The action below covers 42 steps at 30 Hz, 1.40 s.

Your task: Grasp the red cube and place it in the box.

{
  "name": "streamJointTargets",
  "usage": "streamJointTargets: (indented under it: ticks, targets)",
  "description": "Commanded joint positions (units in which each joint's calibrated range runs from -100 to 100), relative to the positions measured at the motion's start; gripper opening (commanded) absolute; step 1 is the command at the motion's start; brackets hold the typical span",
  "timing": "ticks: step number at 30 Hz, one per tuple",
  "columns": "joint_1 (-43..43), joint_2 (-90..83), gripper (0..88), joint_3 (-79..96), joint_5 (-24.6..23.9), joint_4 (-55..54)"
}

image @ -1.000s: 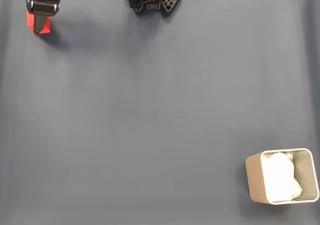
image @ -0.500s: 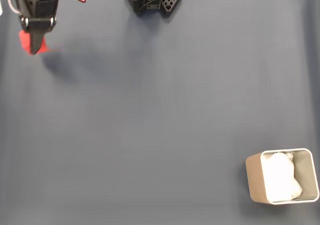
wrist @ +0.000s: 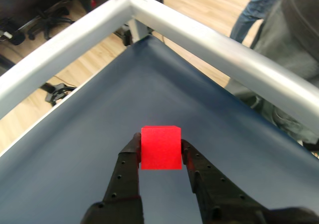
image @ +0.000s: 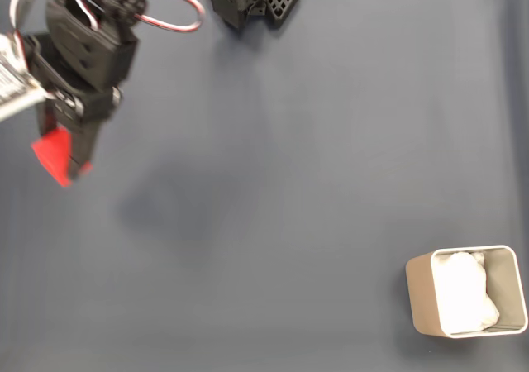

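You have the grasp done: in the wrist view the hand (wrist: pixel 160 152) is clamped on the red cube (wrist: pixel 160 147), one finger pressed to each side face, and the dark blue surface (wrist: pixel 99 134) lies well below it. In the fixed view the cube (image: pixel 54 155) hangs at the tip of the hand (image: pixel 66 161) at the left edge of the frame, its shadow thrown apart to the right, so you can judge it lifted clear. What is left is the carry and the release. The box (image: pixel 420 298), with its crumpled white lining (image: pixel 463 293), sits in the lower right corner, well apart from the cube, nearly the whole surface away.
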Motion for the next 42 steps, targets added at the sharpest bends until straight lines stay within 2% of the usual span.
streamJointTargets:
  ticks: [1,20,29,42]
  targets:
    - [-6.23,-3.55,0.0,-5.34,0.34,0.17]
    - [-30.60,-4.59,0.0,-11.64,2.74,-1.30]
    - [-39.19,-2.08,0.0,-13.47,4.25,-6.22]
    - [-48.14,6.84,0.0,-24.69,4.64,-3.84]
